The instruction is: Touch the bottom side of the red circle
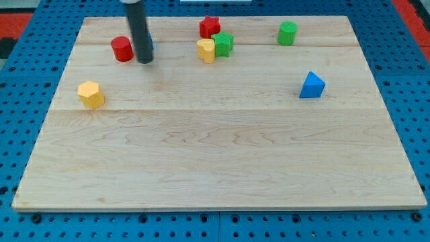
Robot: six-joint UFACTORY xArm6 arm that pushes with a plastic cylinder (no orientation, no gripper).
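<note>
The red circle (122,49) is a short red cylinder near the board's top left. My tip (145,60) is moving fast, low over the board, just right of it and slightly lower, close to its lower right side; I cannot tell if they touch. A bit of blue shows behind the rod (150,44); its shape is hidden.
A yellow hexagon (91,94) lies at the left. A red star (209,27), a yellow block (206,50) and a green block (224,44) cluster at top centre. A green cylinder (287,32) sits at top right, a blue triangle (312,85) at right.
</note>
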